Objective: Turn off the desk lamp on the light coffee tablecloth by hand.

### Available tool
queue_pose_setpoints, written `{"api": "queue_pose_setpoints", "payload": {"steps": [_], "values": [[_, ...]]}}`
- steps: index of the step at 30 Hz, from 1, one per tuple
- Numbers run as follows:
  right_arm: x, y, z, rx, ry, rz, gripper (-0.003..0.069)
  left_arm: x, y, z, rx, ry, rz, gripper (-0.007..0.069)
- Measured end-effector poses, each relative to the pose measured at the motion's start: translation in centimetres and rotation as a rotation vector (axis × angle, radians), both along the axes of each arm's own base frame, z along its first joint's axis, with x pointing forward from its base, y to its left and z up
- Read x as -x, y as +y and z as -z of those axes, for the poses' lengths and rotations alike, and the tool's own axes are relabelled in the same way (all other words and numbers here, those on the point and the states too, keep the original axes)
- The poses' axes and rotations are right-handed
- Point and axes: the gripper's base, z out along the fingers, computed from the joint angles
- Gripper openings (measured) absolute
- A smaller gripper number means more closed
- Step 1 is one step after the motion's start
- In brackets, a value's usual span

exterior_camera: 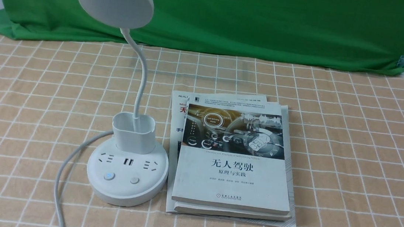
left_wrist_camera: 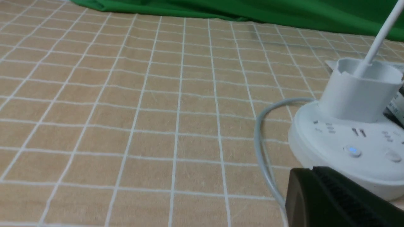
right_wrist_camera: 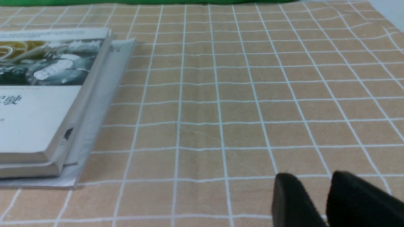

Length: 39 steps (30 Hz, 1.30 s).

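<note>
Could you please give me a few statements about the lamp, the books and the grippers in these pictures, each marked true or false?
1. The desk lamp stands to the left of the stack of books in the front view. True.
2. A pen stands in the lamp's cup. False: only the lamp's neck rises from it.
3. The left button on the base glows blue. True.
4. The left gripper is pressing a button. False: it is short of the base, touching nothing.
5. The right gripper holds a book. False: it holds nothing.

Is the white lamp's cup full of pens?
No, the white lamp's cup holds only the bendy neck; no pens show.
</note>
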Motion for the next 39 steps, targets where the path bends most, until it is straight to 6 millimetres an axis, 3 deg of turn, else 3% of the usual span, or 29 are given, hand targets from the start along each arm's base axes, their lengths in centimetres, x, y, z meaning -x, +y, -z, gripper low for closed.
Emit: {"api": "queue_pose_setpoints", "payload": {"steps": [39], "values": [[0.0,0.0,0.0,0.0,0.0,0.0,0.0242,0.01,-0.02,0.14,0.016,-0.006,-0.002,-0.0002]]}}
